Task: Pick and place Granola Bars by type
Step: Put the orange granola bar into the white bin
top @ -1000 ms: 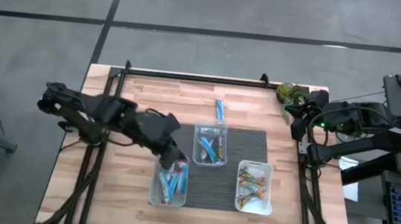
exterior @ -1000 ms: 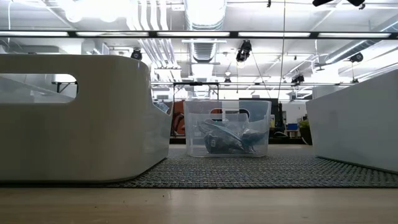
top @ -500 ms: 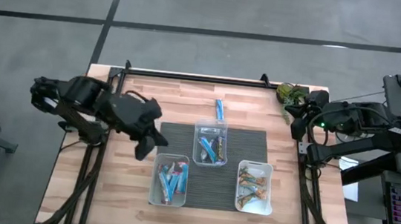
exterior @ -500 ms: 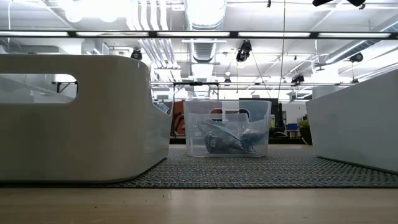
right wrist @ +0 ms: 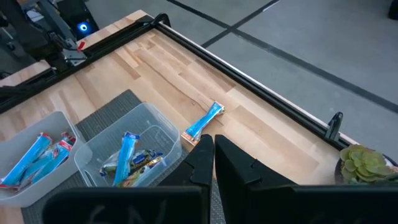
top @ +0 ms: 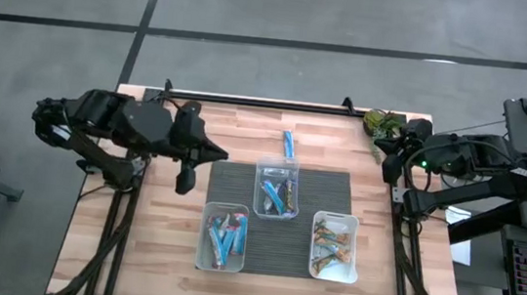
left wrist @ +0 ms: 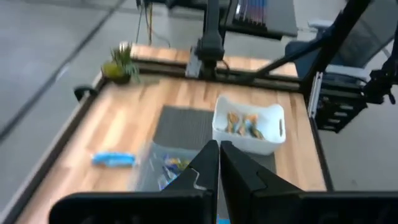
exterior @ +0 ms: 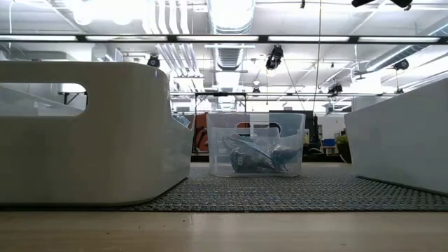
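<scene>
One blue granola bar [top: 288, 144] lies loose on the bare wood beyond the mat, also seen as the blue bar [right wrist: 204, 123] and the blue bar [left wrist: 114, 159]. Blue bars fill the near-left tub [top: 222, 239]. Dark and blue ones lie in the clear middle tub [top: 276, 190], and orange ones in the near-right tub [top: 336, 245]. My left gripper [top: 216, 152] hangs shut and empty above the table's left part, pointing toward the tubs; its fingers [left wrist: 219, 163] are pressed together. My right gripper [right wrist: 213, 146] waits shut and empty at the far right, by the plant.
A dark mat [top: 323, 185] lies under the three tubs. A small green plant [top: 381, 124] stands at the table's far right corner. A black rail [top: 259, 101] runs along the far edge. In the low view the clear tub [exterior: 255, 143] sits between two white tub walls [exterior: 84, 133].
My left gripper has drawn back from above the near-left tub toward the table's left and far side, rising and rolling about its own axis as it went. It has stayed shut and empty. The bars and tubs have kept still.
</scene>
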`<state>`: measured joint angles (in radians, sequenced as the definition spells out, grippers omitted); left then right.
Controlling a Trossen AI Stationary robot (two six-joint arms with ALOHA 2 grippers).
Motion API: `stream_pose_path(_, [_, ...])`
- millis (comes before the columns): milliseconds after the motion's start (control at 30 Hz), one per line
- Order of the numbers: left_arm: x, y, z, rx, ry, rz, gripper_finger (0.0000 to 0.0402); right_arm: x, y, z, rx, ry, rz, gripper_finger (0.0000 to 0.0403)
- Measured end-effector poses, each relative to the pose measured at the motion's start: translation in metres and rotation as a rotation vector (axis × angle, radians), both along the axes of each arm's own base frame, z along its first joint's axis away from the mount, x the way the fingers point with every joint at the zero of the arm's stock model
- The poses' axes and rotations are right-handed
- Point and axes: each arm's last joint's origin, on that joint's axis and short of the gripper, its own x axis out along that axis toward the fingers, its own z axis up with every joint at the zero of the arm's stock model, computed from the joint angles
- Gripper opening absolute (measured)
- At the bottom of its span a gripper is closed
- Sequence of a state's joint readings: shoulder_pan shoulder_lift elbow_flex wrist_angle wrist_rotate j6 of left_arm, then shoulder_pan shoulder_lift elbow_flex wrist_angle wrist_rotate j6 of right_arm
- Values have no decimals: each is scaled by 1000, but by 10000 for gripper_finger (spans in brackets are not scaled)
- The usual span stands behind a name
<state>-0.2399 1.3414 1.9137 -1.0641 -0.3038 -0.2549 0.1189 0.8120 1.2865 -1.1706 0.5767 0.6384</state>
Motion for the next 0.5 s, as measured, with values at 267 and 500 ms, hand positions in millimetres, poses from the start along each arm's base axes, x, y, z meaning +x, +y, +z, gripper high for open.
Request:
stream_pose_path(267, [-10,15,13,111,-90,-2,0,0,0,0,-1,0,1,8])
stream_pose_path(500, [-32,29,23,155,-138,-20,0,0,0,0,-2,0,1,8])
